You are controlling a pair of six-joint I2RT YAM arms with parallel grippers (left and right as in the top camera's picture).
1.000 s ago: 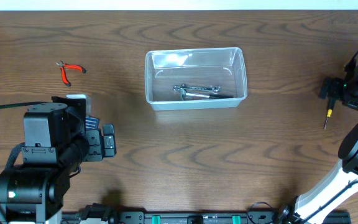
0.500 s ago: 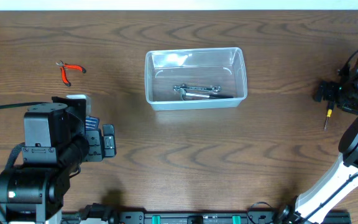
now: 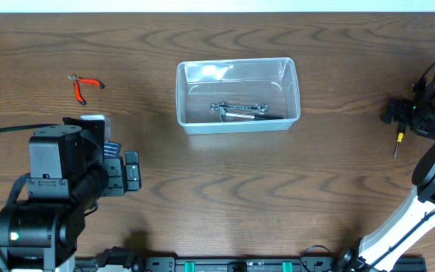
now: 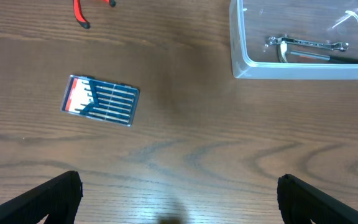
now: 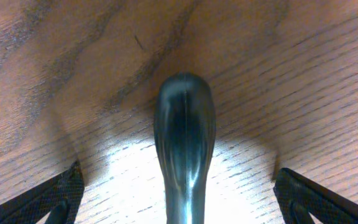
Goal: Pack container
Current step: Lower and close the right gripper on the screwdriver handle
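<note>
The screwdriver (image 5: 184, 130) is straddled lengthwise by the right tool (image 5: 179, 198), jaws apart; the container (image 3: 237, 126) is set well leftward.

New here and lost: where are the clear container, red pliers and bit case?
container (image 3: 238, 126), overhead view, front wall.
red pliers (image 3: 78, 89), overhead view, a handle.
bit case (image 4: 101, 101), left wrist view, its middle.

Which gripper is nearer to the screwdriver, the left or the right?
Right. The right gripper hangs over the screwdriver, open fingers either side of its handle. The left gripper is far across the table, beyond the container.
</note>
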